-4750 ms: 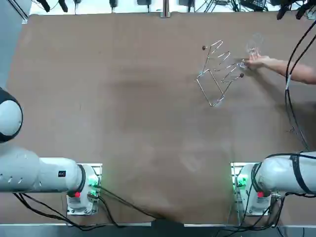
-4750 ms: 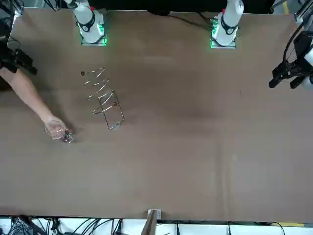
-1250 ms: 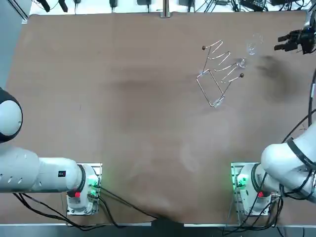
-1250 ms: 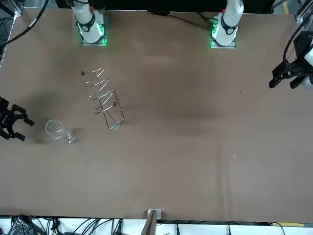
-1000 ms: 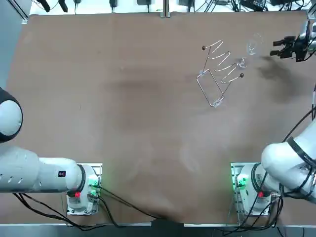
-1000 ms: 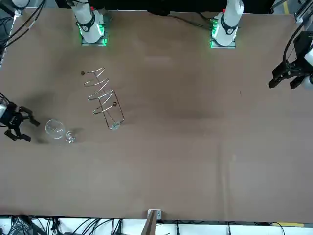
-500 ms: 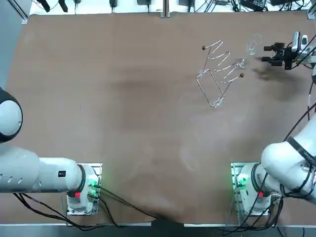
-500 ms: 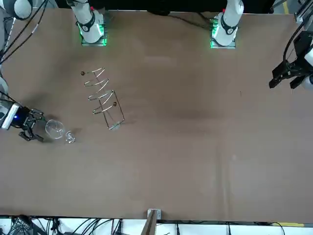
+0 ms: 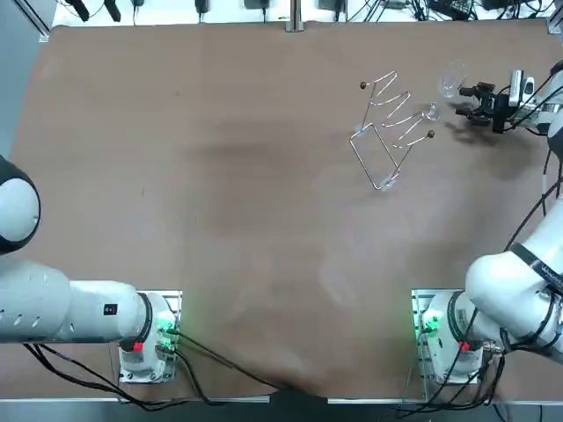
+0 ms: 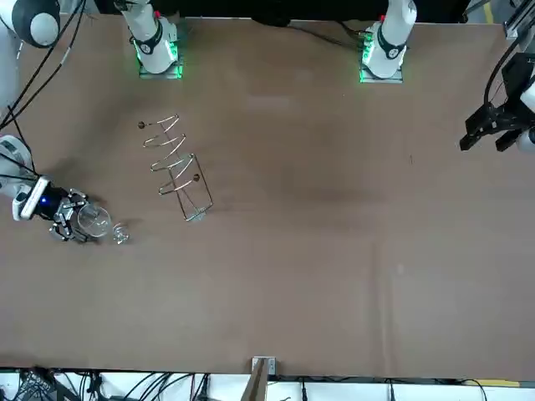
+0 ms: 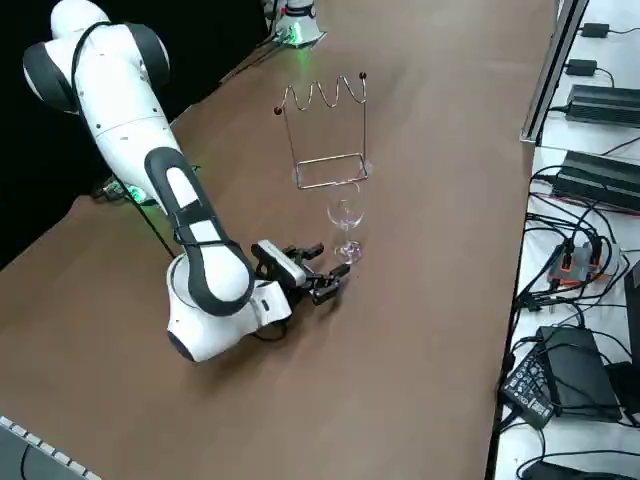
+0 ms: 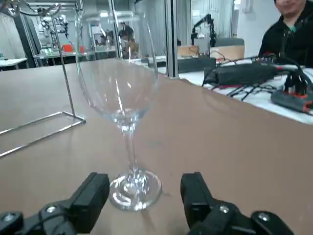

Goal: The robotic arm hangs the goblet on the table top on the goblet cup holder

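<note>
From overhead, the goblet (image 9: 451,80) is a faint clear shape that is hard to pick out. It stands upright near the far right corner of the brown surface (image 9: 220,176), just beside the wire goblet holder (image 9: 387,132). The end effector (image 9: 469,99) lies low at the goblet's outer side, and the right arm (image 9: 515,299) behind it is cut off by the picture's right edge. Wide bare surface stretches from the holder toward the robot, while only a narrow strip separates the goblet from the far edge. In the front view the end effector sits against the bowl's outline, so the fingers are hard to separate from the glass, and the arm leaves the picture at its left edge. The right side view shows the layout best. The goblet stands on its foot between the holder's base frame and the end effector, whose fingers are spread apart and reach toward the foot close to the surface. The holder's wavy top rail stands higher than the goblet's rim. Cables (image 11: 560,270) and black boxes lie past the surface's long edge. In the wrist view the two black pads (image 12: 93,196) flank the goblet's foot without gripping it. One pad is just beside the foot and the other has a clear gap. The stem and bowl rise between them, and part of the holder's frame shows behind. A person (image 12: 291,29) in dark clothes beyond the surface is cut off by the frame.
</note>
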You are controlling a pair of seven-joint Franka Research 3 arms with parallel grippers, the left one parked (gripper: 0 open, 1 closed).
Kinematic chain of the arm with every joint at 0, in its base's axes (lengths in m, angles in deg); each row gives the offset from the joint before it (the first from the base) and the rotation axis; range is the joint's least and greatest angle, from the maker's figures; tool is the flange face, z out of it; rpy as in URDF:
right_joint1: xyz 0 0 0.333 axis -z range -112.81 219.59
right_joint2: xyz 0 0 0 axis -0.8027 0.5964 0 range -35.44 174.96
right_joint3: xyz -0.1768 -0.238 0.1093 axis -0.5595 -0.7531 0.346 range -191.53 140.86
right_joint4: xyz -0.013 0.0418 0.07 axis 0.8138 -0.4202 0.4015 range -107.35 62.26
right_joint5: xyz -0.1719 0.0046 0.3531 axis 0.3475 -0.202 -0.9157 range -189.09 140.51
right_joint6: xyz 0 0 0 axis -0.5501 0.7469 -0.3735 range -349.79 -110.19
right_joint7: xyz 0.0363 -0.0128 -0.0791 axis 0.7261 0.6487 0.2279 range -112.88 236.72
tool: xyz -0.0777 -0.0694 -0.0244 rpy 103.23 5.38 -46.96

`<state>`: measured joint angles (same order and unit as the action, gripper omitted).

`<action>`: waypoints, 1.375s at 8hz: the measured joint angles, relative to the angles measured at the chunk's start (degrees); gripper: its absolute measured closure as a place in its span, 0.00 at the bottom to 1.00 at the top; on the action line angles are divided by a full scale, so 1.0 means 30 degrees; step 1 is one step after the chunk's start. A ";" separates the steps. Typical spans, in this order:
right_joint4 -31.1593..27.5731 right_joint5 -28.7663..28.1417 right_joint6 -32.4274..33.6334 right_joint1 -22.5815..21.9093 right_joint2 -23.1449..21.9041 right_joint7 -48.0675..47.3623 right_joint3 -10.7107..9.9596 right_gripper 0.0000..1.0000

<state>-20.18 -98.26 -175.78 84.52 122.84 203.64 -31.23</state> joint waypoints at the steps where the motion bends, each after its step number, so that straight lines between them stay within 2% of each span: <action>1: 0.0002 -0.0070 0.0052 -0.0017 0.0004 0.0068 0.0274 0.11; 3: -0.0045 -0.0196 0.0053 -0.0083 0.0257 0.0177 0.0896 0.13; 6: -0.0138 -0.0771 0.0126 -0.0204 0.1034 0.0563 0.1340 0.15; 8: -0.0138 -0.0824 0.0133 -0.0263 0.1127 0.0621 0.1472 0.22; 9: -0.0138 -0.0833 0.0135 -0.0298 0.1128 0.0639 0.1480 0.29; 11: -0.0138 -0.0849 0.0144 -0.0391 0.1128 0.0669 0.1495 0.34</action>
<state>-20.60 -100.81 -175.34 83.35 126.23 205.65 -26.74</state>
